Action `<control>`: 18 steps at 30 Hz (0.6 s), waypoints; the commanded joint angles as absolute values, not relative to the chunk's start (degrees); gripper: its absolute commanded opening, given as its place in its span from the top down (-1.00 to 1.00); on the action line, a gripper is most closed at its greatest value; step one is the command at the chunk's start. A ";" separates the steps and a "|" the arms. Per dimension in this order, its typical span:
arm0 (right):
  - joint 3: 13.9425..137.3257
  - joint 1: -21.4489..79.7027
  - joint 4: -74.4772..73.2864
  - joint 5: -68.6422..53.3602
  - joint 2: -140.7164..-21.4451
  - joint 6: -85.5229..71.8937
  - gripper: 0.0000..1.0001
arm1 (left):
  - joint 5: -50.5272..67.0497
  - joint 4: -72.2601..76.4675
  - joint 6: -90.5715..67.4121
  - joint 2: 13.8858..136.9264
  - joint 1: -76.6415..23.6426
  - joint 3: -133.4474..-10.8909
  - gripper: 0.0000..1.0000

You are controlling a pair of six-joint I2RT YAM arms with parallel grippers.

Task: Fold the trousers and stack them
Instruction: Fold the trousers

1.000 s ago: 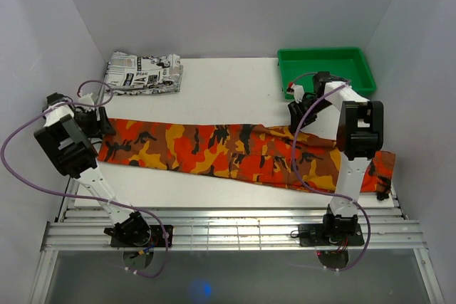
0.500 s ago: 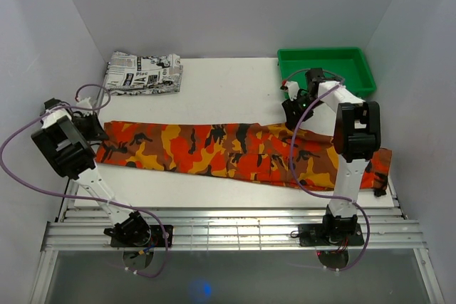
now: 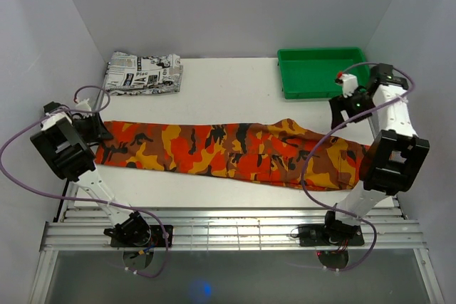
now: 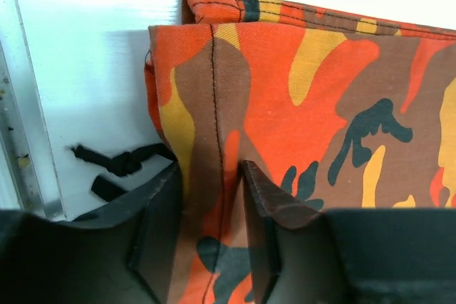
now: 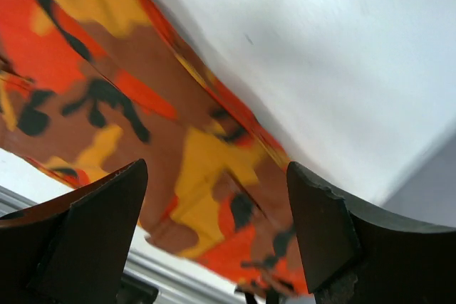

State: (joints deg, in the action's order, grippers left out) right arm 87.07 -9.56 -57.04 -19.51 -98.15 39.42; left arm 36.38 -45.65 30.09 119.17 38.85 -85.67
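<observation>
The trousers (image 3: 228, 149), in orange, red, yellow and black camouflage, lie stretched across the table from left to right. My left gripper (image 3: 97, 130) is at their left end. In the left wrist view the cloth (image 4: 320, 90) runs along its seam between the two fingers (image 4: 260, 233), and the left gripper (image 4: 211, 236) is closing on that fold. My right gripper (image 3: 343, 107) hangs above the back right of the trousers, in front of the tray. Its jaws stand wide open around nothing, with the trousers (image 5: 107, 105) lying below the right gripper (image 5: 217, 226).
A green tray (image 3: 320, 94) stands at the back right. A folded newspaper-print garment (image 3: 142, 72) lies at the back left. A black strap (image 4: 117, 165) lies on the white table beside my left finger, near the metal edge rail (image 4: 21, 140).
My right gripper has let go of the trousers, opened wide and swung right toward the tray. The cloth it held has dropped into a low bump. My left gripper has closed in on the leg end.
</observation>
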 commanded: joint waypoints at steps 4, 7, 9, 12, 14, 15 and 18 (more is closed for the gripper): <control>82.98 -27.40 -67.32 -13.81 -98.61 45.17 -0.72 | 38.40 -43.24 27.60 117.25 37.36 -81.65 0.28; 81.31 -32.86 -65.92 -11.52 -99.14 47.19 -0.72 | 39.37 -43.24 26.46 116.90 37.18 -81.91 1.00; 79.90 -35.75 -64.69 -10.47 -99.40 47.98 -0.72 | 39.29 -43.59 25.84 116.02 37.53 -82.53 1.00; 78.58 -38.05 -63.37 -10.11 -100.11 48.78 -0.73 | 39.03 -44.56 24.70 113.47 38.75 -85.24 1.00; 77.96 -38.49 -63.02 -10.46 -100.37 49.04 -0.72 | 38.15 -45.96 25.31 112.24 39.37 -87.79 1.00; 77.96 -38.58 -63.02 -10.81 -100.37 49.22 -0.73 | 37.71 -46.58 25.75 112.06 40.07 -88.67 1.00; 78.22 -38.58 -63.19 -11.78 -100.55 49.22 -0.73 | 37.35 -49.91 27.77 112.15 42.27 -92.54 1.00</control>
State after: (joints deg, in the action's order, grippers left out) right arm 78.15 -38.26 -62.98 -10.50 -100.14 48.27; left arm 37.69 -48.05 25.82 118.39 39.29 -87.57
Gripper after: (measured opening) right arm 0.864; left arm 0.031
